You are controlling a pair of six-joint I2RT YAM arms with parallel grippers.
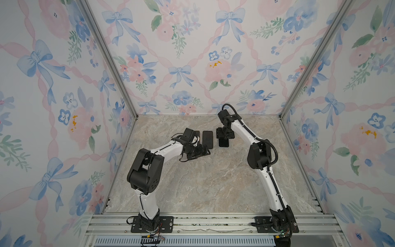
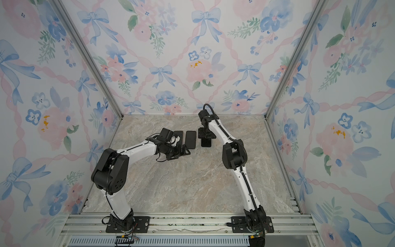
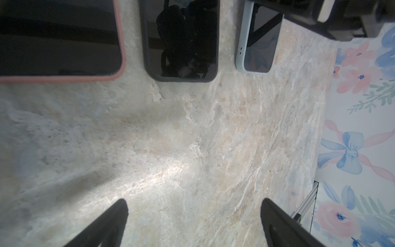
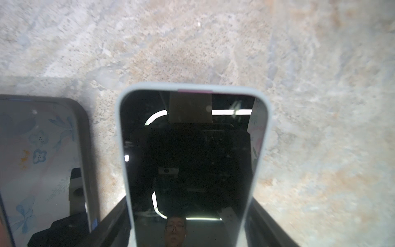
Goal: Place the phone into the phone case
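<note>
A phone with a dark screen sits inside a pale blue-grey phone case [image 4: 193,149], also seen in both top views [image 1: 223,143] [image 2: 206,143] and from the left wrist [image 3: 257,42]. A thin pink strip shows at the case's far rim. My right gripper [image 4: 189,216] [image 1: 224,136] is shut on the case's long sides near one end. The case lies low over the table, and I cannot tell whether it touches. My left gripper [image 3: 194,208] [image 1: 206,150] hangs open over bare table, nearer the front than the phones, with nothing between its fingers.
A dark-cased phone [image 1: 208,139] [image 3: 181,38] lies just left of the held one. Further left lies a pink-rimmed phone [image 3: 59,38] [image 2: 179,135], partly under my left wrist. The marble table [image 1: 203,181] is walled on three sides by floral panels.
</note>
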